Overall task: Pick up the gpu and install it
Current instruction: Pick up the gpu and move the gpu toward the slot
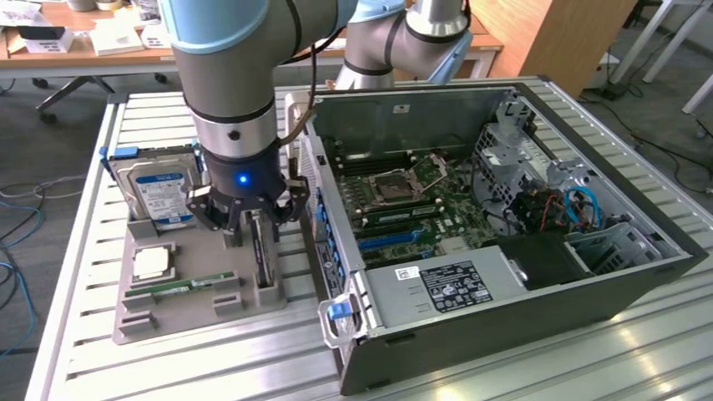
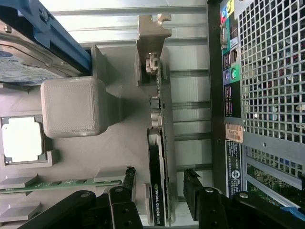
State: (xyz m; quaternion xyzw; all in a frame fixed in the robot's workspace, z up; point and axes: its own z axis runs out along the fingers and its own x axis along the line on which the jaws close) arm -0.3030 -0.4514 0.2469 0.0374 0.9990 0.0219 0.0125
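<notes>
One grey tray (image 1: 184,313) lies on the slatted metal table (image 1: 223,368), to the exterior view's left of an open computer case (image 1: 624,276); nearest in the tray is a slim green RAM stick (image 1: 179,286), standing on its long edge, with a square processor (image 1: 153,261) just beyond it; to the exterior view's right of both, the gpu (image 1: 265,259) stands on its long edge in a slot of the tray, close beside the case's rear panel; in the wrist view the gpu (image 2: 159,191) shows edge-on, black with white lettering; the pincer (image 1: 262,221) hangs over it, spread wide, one black finger (image 2: 191,181) on each side of the card, neither pressed against it as far as the wrist view shows; farther back in the tray a hard drive (image 1: 159,192) with a blue-and-white label stands upright; inside the case the motherboard (image 1: 412,200) lies exposed, a power supply (image 1: 440,284) at its near end.
</notes>
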